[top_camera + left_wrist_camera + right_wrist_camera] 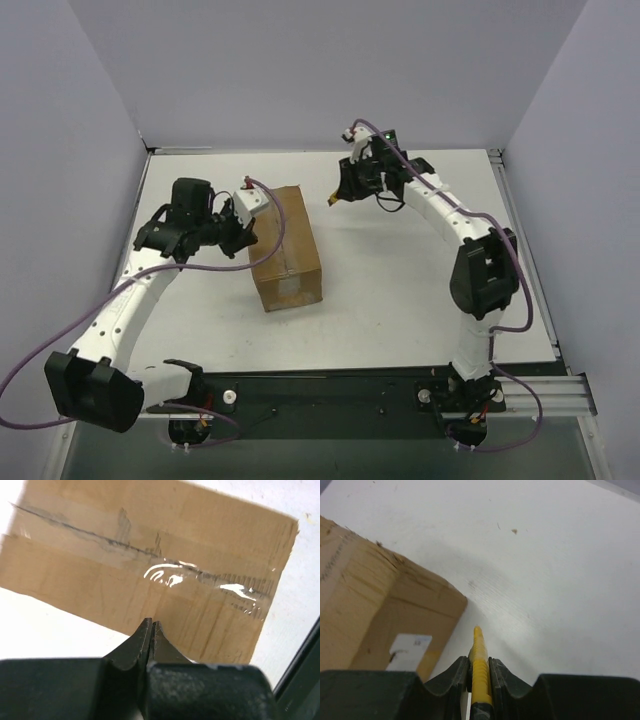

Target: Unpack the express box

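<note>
left pincer (151, 626) just over taped express box (150, 545)

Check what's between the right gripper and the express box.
Only bare white table separates the right gripper, clamping a yellow tool, from the express box; top view shows it.

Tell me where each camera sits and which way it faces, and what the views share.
Top external: above and behind the arms, looking down on the table; both arms, left gripper and right gripper show.
Left wrist: on the left arm, facing the express box and its tape seam; its shut fingers show.
Right wrist: on the right arm, facing the table past the express box corner; fingers shut on a yellow tool.
Shared: all three show the express box.
</note>
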`<state>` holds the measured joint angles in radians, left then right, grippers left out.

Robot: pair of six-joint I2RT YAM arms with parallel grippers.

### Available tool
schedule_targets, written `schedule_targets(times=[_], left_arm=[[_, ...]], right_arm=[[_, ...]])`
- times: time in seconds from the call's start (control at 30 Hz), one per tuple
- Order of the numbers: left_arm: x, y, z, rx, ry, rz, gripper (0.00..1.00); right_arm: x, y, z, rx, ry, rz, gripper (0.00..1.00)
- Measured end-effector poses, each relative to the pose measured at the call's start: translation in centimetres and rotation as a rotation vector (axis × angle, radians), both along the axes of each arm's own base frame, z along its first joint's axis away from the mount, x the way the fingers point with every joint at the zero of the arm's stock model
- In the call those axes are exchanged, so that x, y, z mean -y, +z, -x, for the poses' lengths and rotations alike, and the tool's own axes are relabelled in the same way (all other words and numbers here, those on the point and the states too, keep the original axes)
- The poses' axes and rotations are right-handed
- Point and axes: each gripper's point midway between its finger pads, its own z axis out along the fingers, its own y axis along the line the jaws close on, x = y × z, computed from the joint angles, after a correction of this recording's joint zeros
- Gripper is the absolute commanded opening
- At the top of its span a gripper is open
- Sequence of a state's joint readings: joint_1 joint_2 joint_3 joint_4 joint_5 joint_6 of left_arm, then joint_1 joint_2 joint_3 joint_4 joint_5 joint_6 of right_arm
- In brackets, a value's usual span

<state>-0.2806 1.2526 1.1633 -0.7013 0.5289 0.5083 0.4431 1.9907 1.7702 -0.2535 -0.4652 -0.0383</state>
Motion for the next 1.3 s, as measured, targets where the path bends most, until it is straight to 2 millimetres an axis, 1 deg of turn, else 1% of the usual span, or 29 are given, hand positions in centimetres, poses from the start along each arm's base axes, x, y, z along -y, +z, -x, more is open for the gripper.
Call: schedule_targets(times=[0.07, 0.13, 0.2, 0.23, 0.27, 0.3, 0.33, 0.43, 0.5, 0.57, 0.6, 0.67, 0.73, 0.83, 0.97, 1.03, 1.1, 1.13, 1.17, 1.2, 1.27, 1.3], left_arm=[[-0.5, 1.6, 0.3, 0.055, 0.018, 0.008, 0.0], [-1.0, 3.3, 0.7, 0.116, 0.032, 0.011, 0.0], [-1.5, 4.4, 1.0, 0.172, 0.04, 0.004, 0.0], [-1.8, 4.5, 1.2, 0.191, 0.039, -0.005, 0.0], [-2.0, 4.1, 1.4, 0.199, 0.034, -0.018, 0.0], [-2.3, 3.2, 1.7, 0.194, 0.03, -0.036, 0.0], [-2.7, 1.9, 2.0, 0.177, 0.025, -0.06, 0.0], [-3.6, -2.3, 3.2, 0.098, 0.008, -0.128, 0.0], [-4.1, -4.7, 4.3, 0.052, -0.009, -0.164, 0.0], [-4.3, -6.1, 5.0, 0.026, -0.027, -0.18, 0.0], [-4.2, -6.4, 5.3, 0.022, -0.039, -0.18, 0.0], [-3.5, -6.6, 5.8, 0.026, -0.071, -0.176, 0.0], [-1.7, -6.5, 6.3, 0.047, -0.134, -0.164, 0.0], [1.9, -6.7, 7.5, 0.062, -0.255, -0.134, 0.0], [7.1, -8.1, 8.7, 0.054, -0.389, -0.096, 0.0], [9.5, -8.9, 9.1, 0.034, -0.438, -0.088, 0.0], [11.1, -8.8, 8.8, 0.013, -0.459, -0.086, 0.0], [11.8, -8.3, 8.3, 0.013, -0.459, -0.081, 0.0], [12.4, -7.1, 7.7, 0.027, -0.458, -0.072, 0.01], [12.8, -5.7, 7.0, 0.052, -0.453, -0.059, 0.03], [13.4, -1.4, 5.6, 0.162, -0.423, -0.011, 0.17], [13.4, 1.1, 5.0, 0.24, -0.397, 0.019, 0.17]], right_arm=[[2.6, 0.2, 0.8, -0.012, -0.042, 0.007, 0.0], [5.7, 0.7, 2.2, -0.025, -0.089, 0.012, 0.0], [7.9, 1.2, 3.7, -0.025, -0.121, 0.014, 0.0], [8.5, 1.3, 4.8, -0.024, -0.123, 0.018, 0.0], [8.9, 1.4, 6.0, -0.023, -0.115, 0.023, 0.0], [9.0, 1.3, 7.4, -0.025, -0.097, 0.03, 0.0], [8.8, 1.1, 8.6, -0.026, -0.075, 0.039, 0.0], [7.6, -0.1, 13.5, -0.026, 0.057, 0.086, 0.0], [6.9, -0.9, 16.0, -0.026, 0.136, 0.111, 0.0], [6.5, -1.9, 18.5, -0.047, 0.205, 0.133, 0.0], [6.6, -2.2, 19.1, -0.056, 0.217, 0.139, 0.0], [7.1, -2.6, 19.7, -0.07, 0.219, 0.149, 0.0], [7.6, -2.8, 19.7, -0.078, 0.205, 0.153, 0.0], [8.6, -2.9, 19.2, -0.094, 0.166, 0.15, 0.0], [9.9, -2.8, 18.6, -0.106, 0.112, 0.147, 0.0], [10.4, -2.6, 18.4, -0.107, 0.089, 0.142, 0.0], [10.8, -2.5, 18.2, -0.118, 0.063, 0.131, 0.0], [11.1, -2.5, 18.0, -0.126, 0.046, 0.124, 0.0], [11.4, -2.5, 17.8, -0.133, 0.024, 0.117, 0.0], [11.8, -2.5, 17.6, -0.14, 0.006, 0.111, 0.0], [12.2, -2.4, 17.3, -0.149, -0.024, 0.099, 0.0], [12.3, -2.4, 17.2, -0.152, -0.033, 0.094, 0.0]])
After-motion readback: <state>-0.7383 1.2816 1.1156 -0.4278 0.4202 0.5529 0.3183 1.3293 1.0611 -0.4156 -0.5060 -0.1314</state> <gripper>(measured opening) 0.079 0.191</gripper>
